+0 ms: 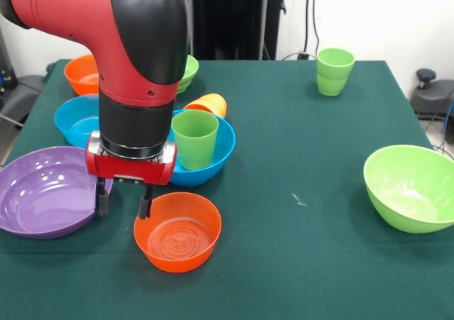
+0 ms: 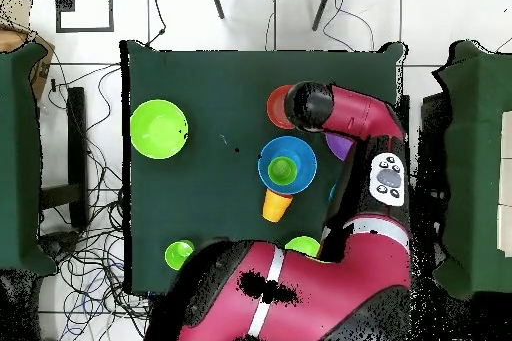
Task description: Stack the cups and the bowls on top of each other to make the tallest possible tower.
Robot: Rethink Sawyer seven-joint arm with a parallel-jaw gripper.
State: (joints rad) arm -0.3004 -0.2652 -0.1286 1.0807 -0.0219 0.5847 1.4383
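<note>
In the front view, the gripper [image 1: 124, 201] is seen hanging low between the purple bowl [image 1: 42, 191] and the near orange bowl [image 1: 177, 231], its two dark fingers parted and nothing held between them. One finger stands just at the orange bowl's rim, which suggests that a grasp of that rim is being lined up. Behind it, a green cup [image 1: 194, 138] stands upright inside a blue bowl [image 1: 213, 157]; this pair is judged to be the start of the tower. An orange cup [image 1: 208, 105] lies tipped on its side at the blue bowl's far edge. A light blue bowl [image 1: 76, 119], a second orange bowl [image 1: 82, 74] and a lime bowl [image 1: 187, 72] are partly hidden by the arm. A second green cup [image 1: 334, 71] and a large lime green bowl [image 1: 411, 187] lie well apart on the green table [image 1: 298, 263].

In the overhead view, the gripper itself is covered by the arm's wrist. The green cup [image 2: 282, 169] is seen centred in the blue bowl [image 2: 288, 163], with the orange cup [image 2: 276, 205] beside it.
</note>
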